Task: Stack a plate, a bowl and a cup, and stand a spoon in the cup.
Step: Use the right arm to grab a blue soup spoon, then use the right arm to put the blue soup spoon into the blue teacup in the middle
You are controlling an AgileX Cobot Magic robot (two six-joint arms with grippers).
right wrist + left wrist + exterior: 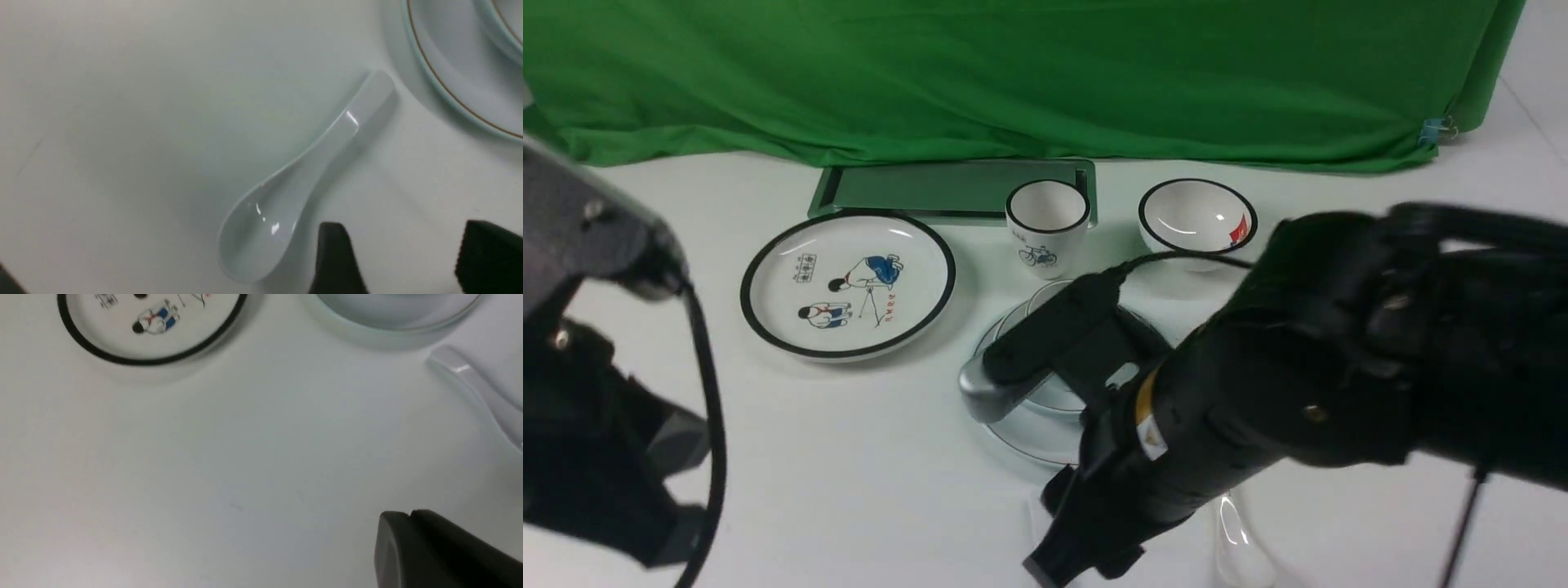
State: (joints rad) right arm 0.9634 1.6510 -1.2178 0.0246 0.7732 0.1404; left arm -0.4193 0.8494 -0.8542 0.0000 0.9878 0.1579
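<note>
The right gripper [402, 232] hangs over the table with its fingers apart and nothing between them. The spoon [302, 179] lies flat just beside one fingertip, its handle pointing away toward the rim of the plate [433, 81], which carries the bowl [504, 36]. Of the left gripper [433, 547] both dark fingertips show, shut together.

Green cloth [1013, 73] backs a white bench [849, 457]. Black rims ring the cartoon plate [848, 282], bicycle cup [1047, 216] and red-marked bowl [1197, 216]; the spoon [302, 179] is glossy white, the plain plate [449, 53] pale blue, brown-lined.
</note>
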